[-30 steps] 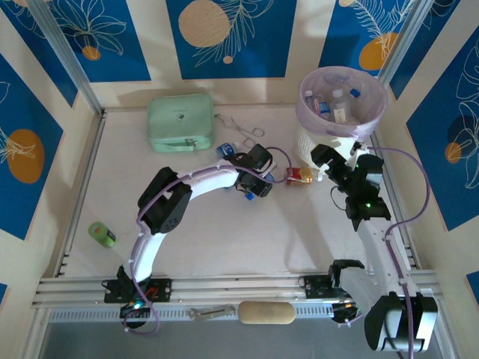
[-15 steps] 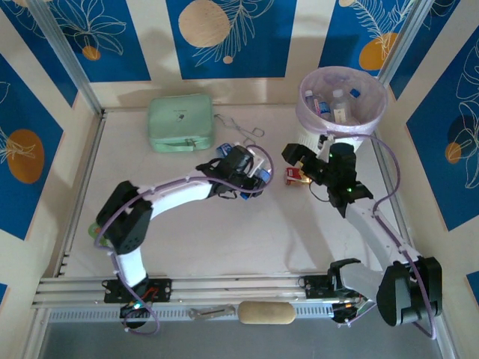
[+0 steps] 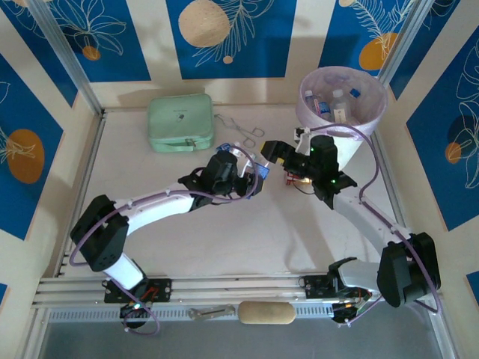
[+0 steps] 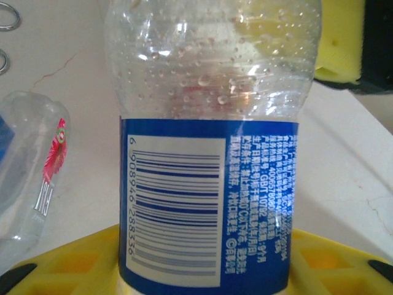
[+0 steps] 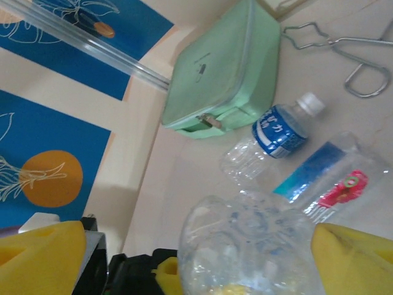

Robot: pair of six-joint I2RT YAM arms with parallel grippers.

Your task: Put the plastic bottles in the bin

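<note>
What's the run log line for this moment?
left gripper: shut on clear blue-label bottle | right gripper: open around that bottle's end | bin: several bottles inside | held bottle: not yet binned

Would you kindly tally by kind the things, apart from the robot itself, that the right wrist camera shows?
Plastic bottles: 3
Mint-green case: 1
Metal tongs: 1
Total: 5
</note>
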